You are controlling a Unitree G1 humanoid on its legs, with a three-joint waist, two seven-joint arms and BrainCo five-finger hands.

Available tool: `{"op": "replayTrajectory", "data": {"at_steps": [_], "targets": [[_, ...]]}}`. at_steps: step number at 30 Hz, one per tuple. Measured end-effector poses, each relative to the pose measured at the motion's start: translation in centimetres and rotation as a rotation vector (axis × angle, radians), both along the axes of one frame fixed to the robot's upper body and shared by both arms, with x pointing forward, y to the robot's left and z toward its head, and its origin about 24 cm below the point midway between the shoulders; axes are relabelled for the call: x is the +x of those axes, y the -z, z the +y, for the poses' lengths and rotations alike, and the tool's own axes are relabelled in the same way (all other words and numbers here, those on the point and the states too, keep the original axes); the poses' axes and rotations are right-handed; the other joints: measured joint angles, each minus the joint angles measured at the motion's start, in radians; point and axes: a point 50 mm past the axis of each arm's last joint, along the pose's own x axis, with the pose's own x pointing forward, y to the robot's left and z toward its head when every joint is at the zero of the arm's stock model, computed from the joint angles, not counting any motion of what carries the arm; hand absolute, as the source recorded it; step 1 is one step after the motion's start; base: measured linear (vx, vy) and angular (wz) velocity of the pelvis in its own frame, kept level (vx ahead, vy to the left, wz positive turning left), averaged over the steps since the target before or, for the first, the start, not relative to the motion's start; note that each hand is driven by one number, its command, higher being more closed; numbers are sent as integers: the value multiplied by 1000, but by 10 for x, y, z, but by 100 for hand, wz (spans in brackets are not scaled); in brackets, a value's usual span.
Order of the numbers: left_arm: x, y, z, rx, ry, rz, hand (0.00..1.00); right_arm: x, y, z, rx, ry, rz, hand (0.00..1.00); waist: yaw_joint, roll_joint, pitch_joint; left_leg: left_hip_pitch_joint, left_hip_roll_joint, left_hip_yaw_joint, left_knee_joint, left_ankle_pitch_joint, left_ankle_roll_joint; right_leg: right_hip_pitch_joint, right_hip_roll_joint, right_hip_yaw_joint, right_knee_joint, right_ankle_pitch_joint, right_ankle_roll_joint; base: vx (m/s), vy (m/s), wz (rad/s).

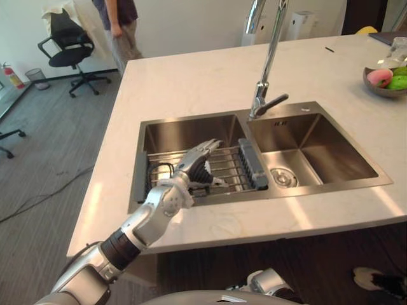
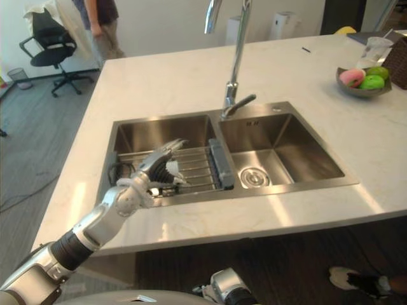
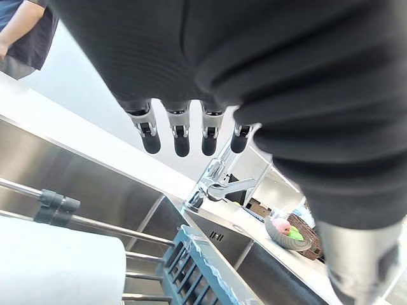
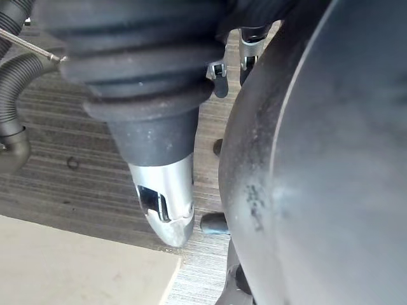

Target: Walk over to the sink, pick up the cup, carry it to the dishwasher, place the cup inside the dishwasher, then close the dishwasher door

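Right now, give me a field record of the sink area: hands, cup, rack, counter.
left hand: open, fingers straight, over the dish rack
right hand: low, below the counter edge
cup: white, likely it, on the dish rack by the left hand, not grasped
dish rack: wire, spans the left basin
faucet: between the two basins
bowl: pink and green items, far right of the counter
person: beyond the counter, near an office chair

Left arm (image 1: 149, 213): silver-grey jointed shell, with a black ribbed collar partway along.
Left hand (image 1: 198, 160): silver fingers (image 3: 179, 130) with dark rounded tips; dark ribbed cover over the palm side and thumb base.
Right hand (image 4: 166, 206): dark ribbed cover; silver thumb with a slotted opening.
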Motion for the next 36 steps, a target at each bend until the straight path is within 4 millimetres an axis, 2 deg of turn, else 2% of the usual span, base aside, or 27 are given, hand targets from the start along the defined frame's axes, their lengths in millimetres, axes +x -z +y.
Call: {"op": "replayTrajectory", "data": {"at_steps": [5,13,18,31,36], "targets": [[1,0,5,37,2,-16,0,0,-1,2,9,0,-14,0,5,-1,0,0,-1,-1,0,0,0,0,-1,-1,0,1,1,0,0,0],[11,-5,28,114,-26,-42,0,-5,0,2,20,2,-2,0,5,-7,-2,2,-1,1,0,1,1,0,-1,1,0,4,0,0,0,0],[12,12,36,175,-25,25,0,-7,1,4,43,3,-1,0,3,-26,-13,2,-1,2,-1,1,2,0,-1,2,1,4,0,0,0,0],[13,30,51,250,-61,79,0,-7,1,3,47,11,1,0,3,-28,-14,9,-2,6,-2,7,6,-3,-1,11,16,5,1,0,0,-1],[12,33,64,235,-112,96,0,-7,1,-15,141,122,4,0,-4,-38,-6,20,-3,26,-2,7,7,0,0,26,17,8,5,-19,6,-11]]}}
